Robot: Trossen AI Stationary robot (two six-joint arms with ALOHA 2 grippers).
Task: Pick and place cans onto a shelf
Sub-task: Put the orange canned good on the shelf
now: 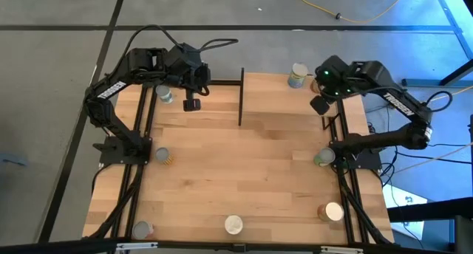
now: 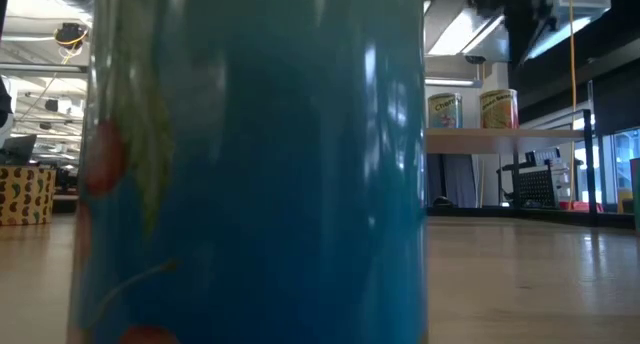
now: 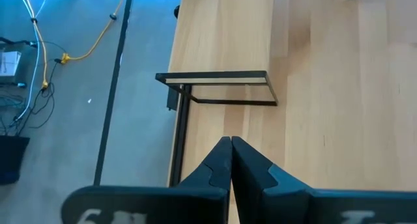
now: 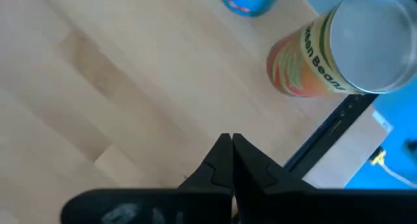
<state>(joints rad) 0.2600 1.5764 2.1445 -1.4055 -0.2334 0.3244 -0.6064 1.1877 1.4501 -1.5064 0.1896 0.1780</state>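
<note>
The shelf (image 2: 505, 136) is a raised light-wood board at the table's far right; its black post (image 1: 242, 97) shows in the high view. Two yellow-labelled cans (image 2: 445, 110) (image 2: 498, 108) stand on it, and one (image 1: 298, 75) shows from above. A blue can (image 2: 250, 164) stands right before the low camera, at the near edge (image 1: 233, 224). Other cans stand at the table's sides (image 1: 161, 156) (image 1: 323, 158) (image 1: 330, 211) (image 1: 140, 229) (image 1: 164, 94). My left gripper (image 1: 192, 103) (image 3: 230, 146) is shut and empty above the far left. My right gripper (image 1: 319, 104) (image 4: 230, 142) is shut and empty at the far right, above a silver-lidded can (image 4: 332, 55).
Black rails (image 1: 140, 158) (image 1: 344, 180) run along the table's left and right sides. A black rectangular frame (image 3: 215, 87) stands at the board's edge in the left wrist view. Cables lie on the floor beyond the table (image 3: 39, 61). The table's middle (image 1: 236, 165) is bare wood.
</note>
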